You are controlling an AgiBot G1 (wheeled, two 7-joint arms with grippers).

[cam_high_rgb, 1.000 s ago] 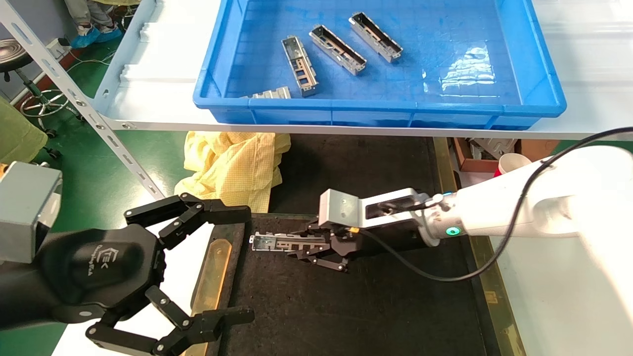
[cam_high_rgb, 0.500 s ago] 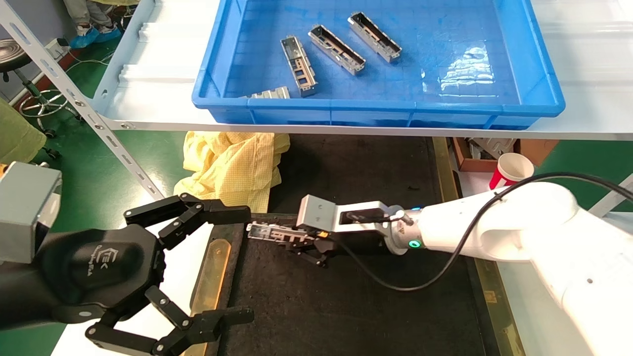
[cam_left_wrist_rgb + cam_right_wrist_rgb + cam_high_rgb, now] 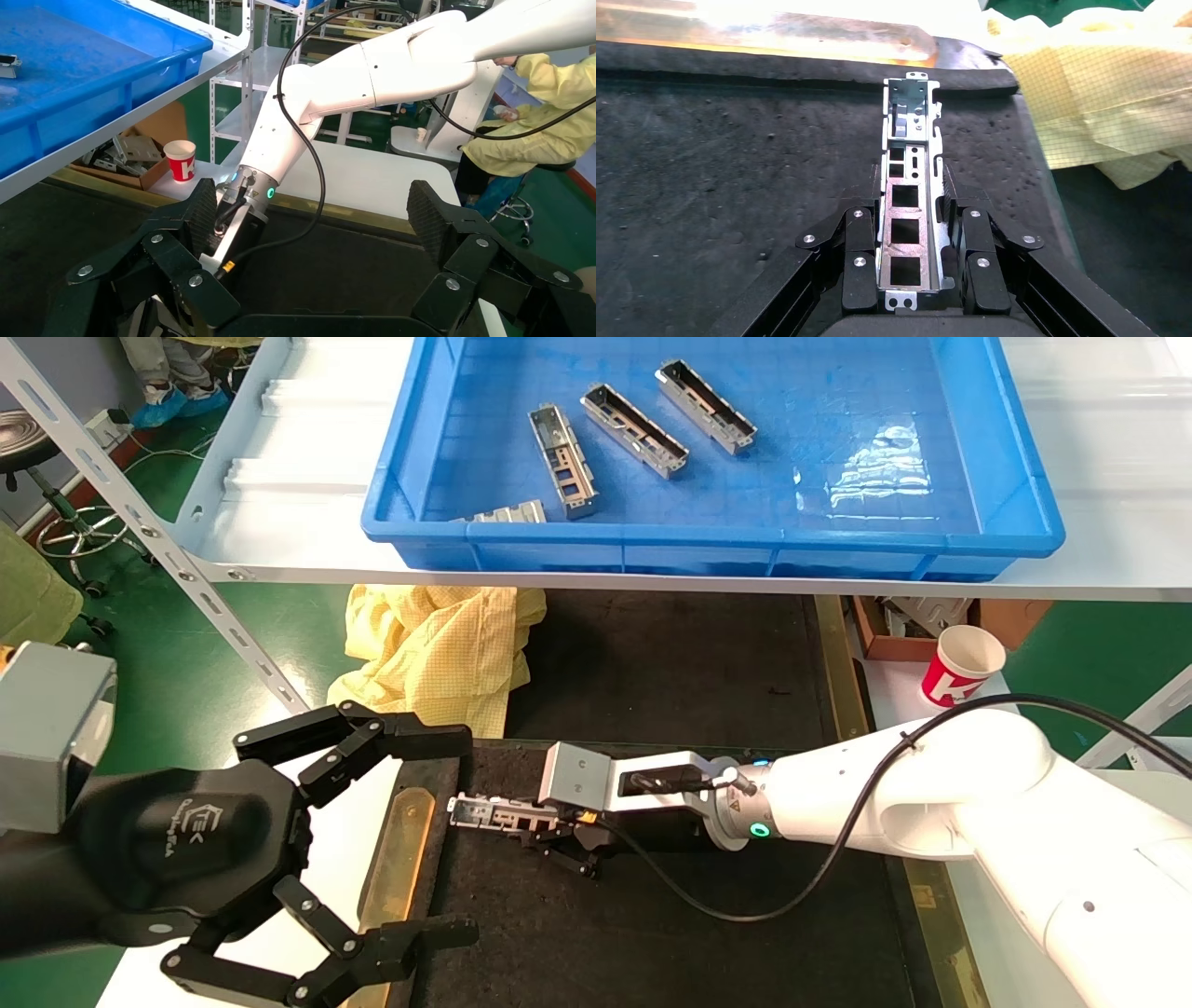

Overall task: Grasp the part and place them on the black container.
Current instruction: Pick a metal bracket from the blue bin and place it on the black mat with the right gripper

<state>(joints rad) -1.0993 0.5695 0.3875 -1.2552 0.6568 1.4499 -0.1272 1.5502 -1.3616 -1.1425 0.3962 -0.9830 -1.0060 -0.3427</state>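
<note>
Nearest me, left gripper (image 3: 372, 840): parked at the near-left edge of the black container (image 3: 708, 933), fingers spread wide, holding nothing. Next, right gripper (image 3: 545, 822): low over the container's left end, fingers (image 3: 857, 256) clamped on both long sides of the part (image 3: 489, 810), a silver channel housing with rectangular cutouts, lying level and pointing toward the brass side strip (image 3: 396, 854). Step in hand, as I judge it: the placing; I cannot tell whether the part already touches the mat. Next move calls for settling it flat, then opening the fingers and backing off without dragging it. Beyond: yellow cloth (image 3: 438, 649) just past the container's far-left corner, near the part; red paper cup (image 3: 959, 665) to the right. Farthest: blue bin (image 3: 1015, 514) on the shelf, holding four more housings (image 3: 635, 430), well apart from the work
</note>
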